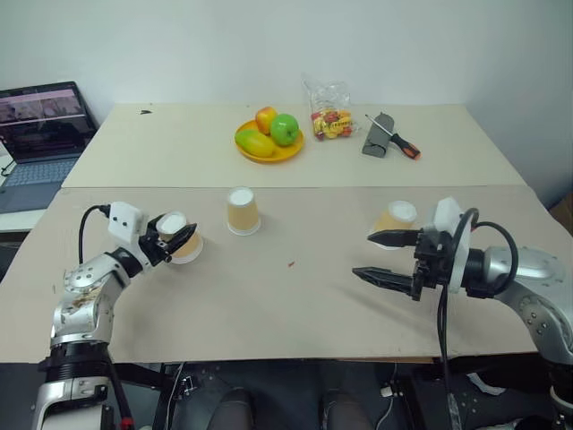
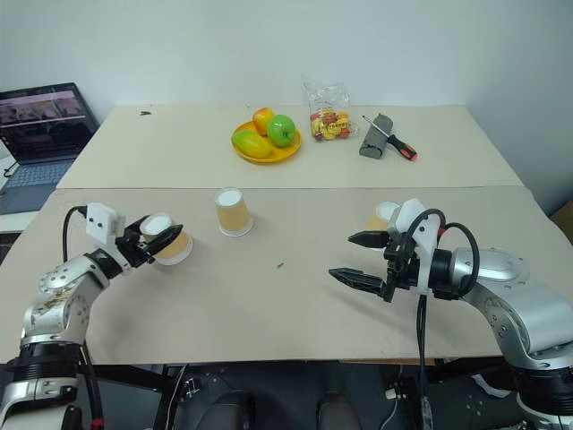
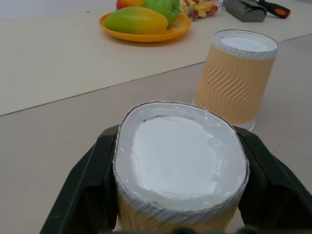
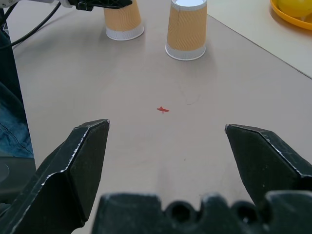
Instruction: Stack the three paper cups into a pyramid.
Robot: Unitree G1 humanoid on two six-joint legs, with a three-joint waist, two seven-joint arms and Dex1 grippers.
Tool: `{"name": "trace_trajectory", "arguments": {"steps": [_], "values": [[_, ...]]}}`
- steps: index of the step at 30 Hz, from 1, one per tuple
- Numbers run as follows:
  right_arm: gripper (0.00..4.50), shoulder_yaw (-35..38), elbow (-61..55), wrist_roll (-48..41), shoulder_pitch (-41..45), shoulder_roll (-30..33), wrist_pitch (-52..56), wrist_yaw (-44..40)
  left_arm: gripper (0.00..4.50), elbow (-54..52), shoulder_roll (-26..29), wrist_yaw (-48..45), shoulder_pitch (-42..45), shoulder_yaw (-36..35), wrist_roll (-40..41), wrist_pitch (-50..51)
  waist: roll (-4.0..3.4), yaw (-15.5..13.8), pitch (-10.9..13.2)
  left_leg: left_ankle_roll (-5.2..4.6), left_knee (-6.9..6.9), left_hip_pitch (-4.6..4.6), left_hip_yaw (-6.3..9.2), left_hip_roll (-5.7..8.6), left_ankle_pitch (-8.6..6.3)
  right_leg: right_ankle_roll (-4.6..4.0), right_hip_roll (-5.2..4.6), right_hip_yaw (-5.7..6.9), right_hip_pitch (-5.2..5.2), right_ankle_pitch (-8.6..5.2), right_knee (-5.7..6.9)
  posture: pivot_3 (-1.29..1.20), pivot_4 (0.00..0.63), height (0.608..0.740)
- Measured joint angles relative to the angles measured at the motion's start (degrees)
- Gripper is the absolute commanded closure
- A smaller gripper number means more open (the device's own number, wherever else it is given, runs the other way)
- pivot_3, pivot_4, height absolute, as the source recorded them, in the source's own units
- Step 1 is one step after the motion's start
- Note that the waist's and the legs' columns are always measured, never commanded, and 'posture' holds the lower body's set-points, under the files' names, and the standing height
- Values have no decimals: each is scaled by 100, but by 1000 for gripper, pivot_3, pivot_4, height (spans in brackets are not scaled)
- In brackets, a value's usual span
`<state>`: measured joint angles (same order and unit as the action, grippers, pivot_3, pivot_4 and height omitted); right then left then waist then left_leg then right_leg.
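Surface: I see tan board tops against a white wall, open laptop far left | Orange plate holds apple, mango, peach; clear candy bag beside it | Three tan ribbed paper cups upside down: left cup pinched by my left gripper, middle cup free, right cup behind my spread right gripper | No readable writing.

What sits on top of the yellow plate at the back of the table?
On the round yellow plate sit a green apple, a red-orange fruit and a yellow-green mango. Anything lying behind or beneath them is covered.
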<state>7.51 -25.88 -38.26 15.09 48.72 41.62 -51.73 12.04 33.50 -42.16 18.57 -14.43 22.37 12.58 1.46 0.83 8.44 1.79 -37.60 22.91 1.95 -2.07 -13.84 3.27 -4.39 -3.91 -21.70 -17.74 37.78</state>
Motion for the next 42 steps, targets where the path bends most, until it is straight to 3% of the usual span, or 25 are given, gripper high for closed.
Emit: {"name": "trace_trajectory", "arguments": {"steps": [6,13,17,21,28,37,39,40,42], "values": [[0,1,5,10,38,-15,0,75,2046,-166,0,-35,9,82,17,135,0,-3,0,0,-12,5,2,0,0,0,0,0,0,0,7,0,150,740],[0,27,14,101,32,-14,-1,156,2046,-1695,252,-1010,691,547,1522,2165,1,-16,1,0,-26,38,11,4,0,0,2,2,-30,0,23,0,150,740],[0,117,-9,111,-39,-13,-1,281,2046,-1890,262,-1595,1502,1031,1981,2812,1,2,1,-1,-26,35,10,7,0,1,2,0,-29,0,23,0,150,740],[0,268,-150,98,-63,-14,3,459,2046,-1098,-412,-1979,2312,1900,1487,2467,1,-9,1,-2,-29,35,10,11,2,0,2,0,-27,0,23,0,150,740],[0,644,-540,30,-466,-19,66,767,2046,1479,-1747,-2411,3296,2958,-36,716,5,-5,3,-3,-31,43,10,15,2,0,2,-2,-29,0,15,0,150,740],[0,1063,-901,-246,-779,-20,252,1129,2046,2367,-2052,-3120,3425,3191,-683,-33,5,0,3,-13,-31,39,11,15,6,1,4,-7,-29,-1,24,0,150,740],[0,1095,-909,-293,-779,-20,253,1169,1075,2372,-2052,-3177,3425,3184,-705,-30,5,-4,3,-13,-31,41,11,16,6,1,3,-7,-29,-1,23,0,150,740],[0,1096,-910,-309,-779,-20,253,1191,891,2373,-2052,-3192,3424,3171,-708,-29,5,-4,3,-13,-31,41,11,16,6,1,3,-7,-29,-1,22,0,150,740],[0,1096,-910,-334,-779,-20,253,1211,53,2372,-2052,-3187,3424,3125,-723,-32,5,-3,3,-13,-31,41,11,15,6,1,3,-7,-29,-1,23,0,150,740]]}}
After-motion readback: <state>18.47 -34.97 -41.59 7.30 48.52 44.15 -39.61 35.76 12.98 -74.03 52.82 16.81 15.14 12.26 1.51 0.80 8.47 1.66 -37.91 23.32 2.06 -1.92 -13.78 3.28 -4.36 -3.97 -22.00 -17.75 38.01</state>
